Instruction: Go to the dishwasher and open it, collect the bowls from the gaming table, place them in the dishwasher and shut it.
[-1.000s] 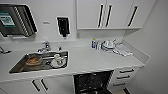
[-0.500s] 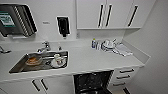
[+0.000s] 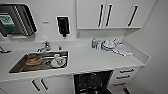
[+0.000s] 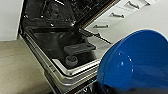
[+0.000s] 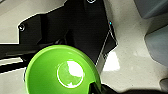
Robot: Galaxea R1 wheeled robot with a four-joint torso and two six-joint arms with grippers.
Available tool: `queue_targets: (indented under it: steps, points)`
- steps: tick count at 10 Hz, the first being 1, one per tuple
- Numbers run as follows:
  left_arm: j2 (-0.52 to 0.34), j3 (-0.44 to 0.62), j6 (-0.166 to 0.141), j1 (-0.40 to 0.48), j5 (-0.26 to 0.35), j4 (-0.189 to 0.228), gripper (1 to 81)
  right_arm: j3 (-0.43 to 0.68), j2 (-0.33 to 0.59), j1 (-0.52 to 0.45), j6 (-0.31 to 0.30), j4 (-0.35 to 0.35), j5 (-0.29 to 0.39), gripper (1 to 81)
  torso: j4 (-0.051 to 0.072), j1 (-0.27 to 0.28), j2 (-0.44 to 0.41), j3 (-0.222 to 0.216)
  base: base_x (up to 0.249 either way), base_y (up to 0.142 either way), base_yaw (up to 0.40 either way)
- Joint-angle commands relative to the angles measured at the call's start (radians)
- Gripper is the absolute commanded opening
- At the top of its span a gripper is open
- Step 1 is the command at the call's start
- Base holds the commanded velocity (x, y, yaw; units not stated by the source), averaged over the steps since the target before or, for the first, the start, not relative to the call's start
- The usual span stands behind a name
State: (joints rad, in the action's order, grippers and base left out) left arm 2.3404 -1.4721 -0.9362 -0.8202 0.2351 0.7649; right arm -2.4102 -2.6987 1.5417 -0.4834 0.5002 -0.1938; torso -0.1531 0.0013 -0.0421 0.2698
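The dishwasher (image 3: 92, 82) stands open under the white counter, its interior dark. In the left wrist view its lowered door (image 4: 75, 50) lies close by, with a grey detergent compartment on the inner face. A blue bowl (image 4: 136, 62) hangs beside the door, and my left gripper (image 4: 100, 88) is shut on its rim. A light green bowl (image 5: 62, 71) hangs over the pale floor and my own dark base, with my right gripper (image 5: 96, 88) shut on its edge. The gaming table is out of view.
A steel sink (image 3: 17, 67) holding dishes and a faucet (image 3: 45, 46) sit left of the dishwasher. Plates, bottles and a cloth (image 3: 111, 46) lie on the counter's right. Drawers (image 3: 124, 75) flank the dishwasher on the right, a wall beyond them. Upper cabinets (image 3: 105, 13) hang above.
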Motion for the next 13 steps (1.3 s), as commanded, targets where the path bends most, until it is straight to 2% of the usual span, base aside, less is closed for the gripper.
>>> queue_targets:
  steps: [1,3,5,6,7,9,11,12,13]
  points:
    - [0.076,0.087,-0.059,0.21,0.21,-0.018,1.0,0.007,0.024,-0.021,-0.003,0.008,0.042,1.0,0.0,0.0,0.0,0.08,0.0,0.0,0.0]
    - [0.14,0.076,-0.081,0.275,0.292,-0.018,1.0,0.007,0.023,-0.021,-0.003,0.008,0.033,1.0,0.0,0.0,0.0,0.132,0.0,0.0,0.0]
    - [0.183,0.064,-0.098,0.319,0.34,-0.018,1.0,0.007,0.023,-0.021,-0.003,0.008,0.031,1.0,0.0,0.001,0.001,0.195,0.0,0.0,0.0]
    - [0.201,0.052,-0.114,0.342,0.354,-0.018,1.0,0.007,0.021,-0.022,-0.003,0.006,0.03,1.0,0.0,0.001,0.001,0.137,0.0,0.0,0.0]
    - [0.218,0.041,-0.122,0.37,0.371,-0.021,1.0,0.007,0.018,-0.022,-0.003,0.008,0.028,1.0,0.0,0.001,0.001,0.16,0.0,0.0,0.0]
    - [0.258,0.026,-0.142,0.433,0.424,-0.021,1.0,0.007,0.015,-0.025,-0.003,0.006,0.024,1.0,0.0,0.001,0.001,0.173,0.0,0.0,0.0]
    - [0.29,0.007,-0.154,0.502,0.46,-0.047,1.0,0.007,0.014,-0.024,-0.003,0.006,0.024,1.0,0.0,0.001,0.002,0.17,0.0,0.0,0.0]
    - [0.301,0.004,-0.154,0.531,0.461,-0.065,1.0,0.007,0.014,-0.021,-0.003,0.008,0.024,1.0,0.0,0.001,0.002,0.232,0.0,0.0,0.0]
    - [0.314,0.004,-0.154,0.549,0.463,-0.07,1.0,0.007,0.014,-0.021,-0.003,0.008,0.022,1.0,0.0,0.001,0.002,0.267,0.0,0.0,0.0]
